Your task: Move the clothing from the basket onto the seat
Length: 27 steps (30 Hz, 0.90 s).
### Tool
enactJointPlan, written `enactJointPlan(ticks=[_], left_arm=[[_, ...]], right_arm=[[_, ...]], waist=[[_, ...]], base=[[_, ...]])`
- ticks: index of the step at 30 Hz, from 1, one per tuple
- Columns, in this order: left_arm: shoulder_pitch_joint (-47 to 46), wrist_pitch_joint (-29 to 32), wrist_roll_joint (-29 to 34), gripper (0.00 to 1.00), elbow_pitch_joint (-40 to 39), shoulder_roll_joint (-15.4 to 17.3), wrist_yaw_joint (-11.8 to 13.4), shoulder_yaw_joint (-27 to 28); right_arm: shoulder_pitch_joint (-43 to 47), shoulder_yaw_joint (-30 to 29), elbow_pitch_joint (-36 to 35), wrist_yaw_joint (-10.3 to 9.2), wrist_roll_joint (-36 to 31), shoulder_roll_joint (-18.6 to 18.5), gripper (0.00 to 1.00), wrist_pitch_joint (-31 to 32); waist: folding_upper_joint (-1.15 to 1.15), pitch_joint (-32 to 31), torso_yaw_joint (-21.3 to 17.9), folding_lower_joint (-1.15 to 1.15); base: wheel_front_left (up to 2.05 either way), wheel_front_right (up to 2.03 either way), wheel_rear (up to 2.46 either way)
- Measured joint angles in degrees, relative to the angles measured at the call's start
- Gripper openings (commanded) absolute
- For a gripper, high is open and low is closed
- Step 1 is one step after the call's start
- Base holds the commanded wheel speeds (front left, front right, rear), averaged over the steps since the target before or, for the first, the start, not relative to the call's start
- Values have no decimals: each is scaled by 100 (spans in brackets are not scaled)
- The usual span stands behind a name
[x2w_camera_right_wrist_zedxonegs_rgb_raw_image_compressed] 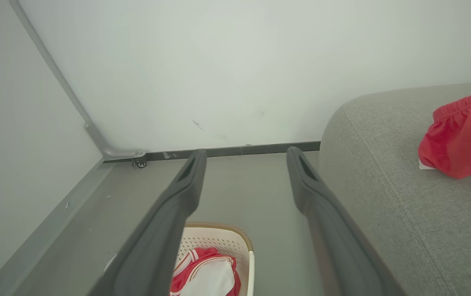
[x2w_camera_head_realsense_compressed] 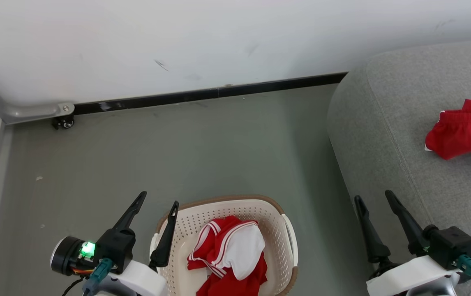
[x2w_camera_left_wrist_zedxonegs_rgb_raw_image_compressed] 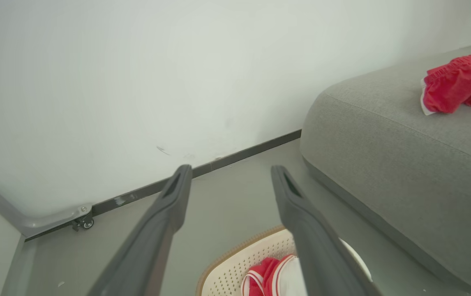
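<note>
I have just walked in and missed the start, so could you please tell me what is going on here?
The robot is emptying a basket on the floor onto the grey sofa. One red garment lies on the sofa; a red and white garment is in the basket. The left tool and right tool are both open and empty, the left one near the basket's left rim.

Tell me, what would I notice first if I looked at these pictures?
The bright red clothes pop out against all the grey: a red and white bundle heaped in the cream basket on the floor at bottom middle, and another red garment lying on the grey sofa at the right. Next come the left gripper and right gripper, to the basket's left and right, jaws open and holding nothing.
</note>
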Motion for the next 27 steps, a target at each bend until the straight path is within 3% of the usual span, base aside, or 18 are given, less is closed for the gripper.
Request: enactJointPlan(ticks=[27], left_arm=[[-992,203,493,100,1176,-16,-349,-511]], right_arm=[[-240,-188,-281,0,80,11,100,-288]], waist=[[0,1097,-790,0]], base=[[0,0,0]])
